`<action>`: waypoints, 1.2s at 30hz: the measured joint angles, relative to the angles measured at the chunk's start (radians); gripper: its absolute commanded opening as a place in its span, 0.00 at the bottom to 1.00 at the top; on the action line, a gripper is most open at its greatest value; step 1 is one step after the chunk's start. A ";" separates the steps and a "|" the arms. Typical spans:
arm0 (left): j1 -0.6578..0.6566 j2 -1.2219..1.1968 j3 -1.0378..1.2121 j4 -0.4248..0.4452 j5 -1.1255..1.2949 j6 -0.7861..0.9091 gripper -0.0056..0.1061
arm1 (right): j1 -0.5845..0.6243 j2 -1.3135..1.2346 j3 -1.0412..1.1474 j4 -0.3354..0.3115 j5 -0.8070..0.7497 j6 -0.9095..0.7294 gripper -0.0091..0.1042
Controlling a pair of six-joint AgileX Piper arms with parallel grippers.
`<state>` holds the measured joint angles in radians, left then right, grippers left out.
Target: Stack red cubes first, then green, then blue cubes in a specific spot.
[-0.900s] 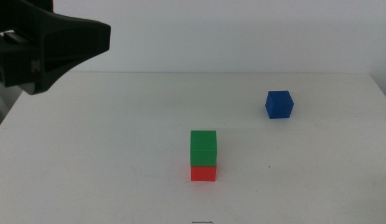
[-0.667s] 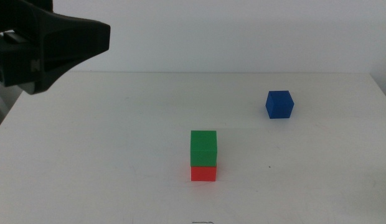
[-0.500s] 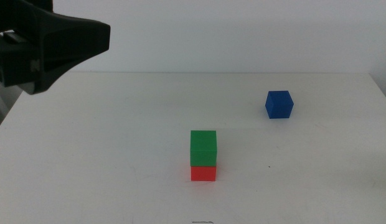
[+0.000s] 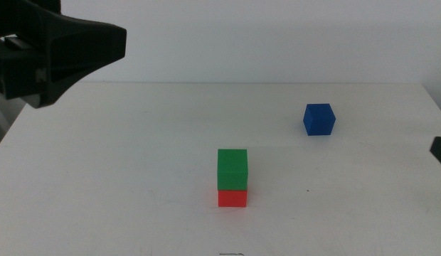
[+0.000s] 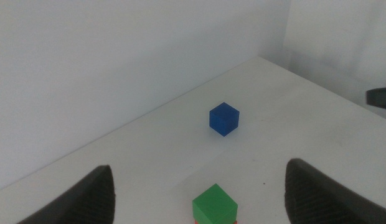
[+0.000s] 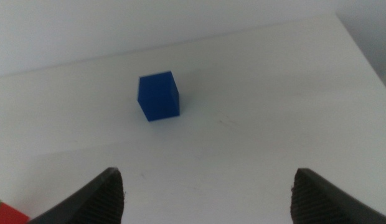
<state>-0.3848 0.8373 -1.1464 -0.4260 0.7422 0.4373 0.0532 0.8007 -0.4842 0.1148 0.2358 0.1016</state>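
Found green (image 4: pixel 232 168) set squarely on red (image 4: pixel 232 198), edges lined up, on the bare white table (image 4: pixel 135 178). Took that stack as the mark for everything else.

Saw blue (image 4: pixel 319 119) alone and untouched, well apart from the stack, behind it and off toward the right arm's side, turned slightly askew to it.

Noted the left gripper (image 5: pixel 198 176) raised in front of and to the left of the stack, jaws spread wide, holding nothing. Noted the right gripper (image 6: pixel 207 177) out to the right of the stack, facing blue, jaws likewise spread wide and empty, with blue well ahead of the tips and not between them.

Judged blue light, rigid and unlikely to break, with matte faces that should give the pads fair grip. Reckoned the best hold to be on two opposite side faces, about mid-height, with the jaws turned to match the cube's skew so that a corner pinch would not twist it. Expected the stack to tip easily under a sideways nudge, so thought a straight, gentle lowering wise.
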 measured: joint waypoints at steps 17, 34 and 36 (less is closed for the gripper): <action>0.000 0.000 0.000 0.000 0.000 0.000 0.89 | 0.065 0.542 -0.537 0.012 0.376 -0.087 0.91; 0.000 0.000 0.000 0.000 0.000 -0.001 0.89 | 0.192 1.128 -1.186 -0.104 0.616 -0.002 0.91; 0.000 0.000 0.000 0.000 0.000 -0.001 0.89 | 0.192 1.186 -1.248 -0.115 0.638 -0.002 0.91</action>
<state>-0.3848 0.8373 -1.1464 -0.4260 0.7422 0.4363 0.2451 1.9864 -1.7326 0.0000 0.8737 0.0995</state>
